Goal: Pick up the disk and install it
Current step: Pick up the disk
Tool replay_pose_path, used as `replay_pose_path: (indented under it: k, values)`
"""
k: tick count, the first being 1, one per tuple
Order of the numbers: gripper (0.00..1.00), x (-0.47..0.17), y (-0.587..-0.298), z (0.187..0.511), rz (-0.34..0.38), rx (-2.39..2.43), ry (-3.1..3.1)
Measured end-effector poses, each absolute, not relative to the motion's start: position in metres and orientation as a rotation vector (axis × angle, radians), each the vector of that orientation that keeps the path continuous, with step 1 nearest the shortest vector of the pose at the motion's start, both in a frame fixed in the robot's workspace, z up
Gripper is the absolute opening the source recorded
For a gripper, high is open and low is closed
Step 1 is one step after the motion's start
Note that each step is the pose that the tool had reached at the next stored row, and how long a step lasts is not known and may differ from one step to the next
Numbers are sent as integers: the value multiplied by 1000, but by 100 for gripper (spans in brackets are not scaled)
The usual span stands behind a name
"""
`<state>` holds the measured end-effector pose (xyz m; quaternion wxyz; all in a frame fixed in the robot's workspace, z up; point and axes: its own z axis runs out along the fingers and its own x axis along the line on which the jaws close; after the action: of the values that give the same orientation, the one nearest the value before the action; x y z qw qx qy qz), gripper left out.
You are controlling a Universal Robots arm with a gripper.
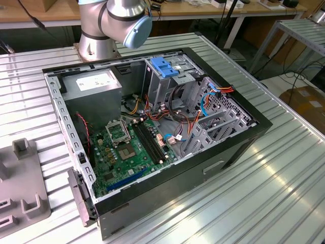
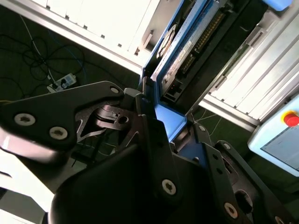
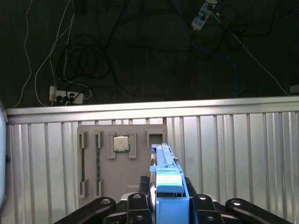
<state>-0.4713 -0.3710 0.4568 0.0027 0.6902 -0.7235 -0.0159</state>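
Disk (image 3: 167,179) stands edge-on between the black fingers (image 3: 140,205) of the gripper (image 3: 168,198), which are pressed against its two flat sides and pinch it; its near end is capped in glossy blue plastic, and a thin metal edge runs away from the camera above that cap. In the second wrist view the disk (image 2: 177,56) shows as a long flat slab with a blue rail along one side, a pale label on its face and a dark strip with a row of small contacts; the gripper (image 2: 170,123) closes on its blue end, its matt black linkage plates studded with round silver screw heads.

In the first wrist view the held disk hangs above a ribbed aluminium table (image 3: 233,154); just beside it on that table lies a flat grey tray (image 3: 100,163) with raised rectangular ribs, and a square metal chip (image 3: 121,143) sits in one of its recesses; past the table's edge the floor is dark, with loose cables and a white power strip (image 3: 65,97).

In the exterior view an open black computer case (image 1: 238,147) lies on its side on the table (image 1: 284,193); inside are a green circuit board (image 1: 129,152), a grey metal box (image 1: 96,86) with a white label, a perforated steel drive cage topped by a blue latch (image 1: 165,66), and red, orange and blue wires (image 1: 190,119); the arm (image 1: 114,20), smooth silver with a pale blue joint cap, rises behind the case; the grey tray (image 1: 20,183) lies at the exterior view's left.
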Motion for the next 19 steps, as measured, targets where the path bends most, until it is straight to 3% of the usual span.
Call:
replay_pose_path:
  k: [19]
  values:
    - [37, -471, -371, 500, -50, 2164, -2269]
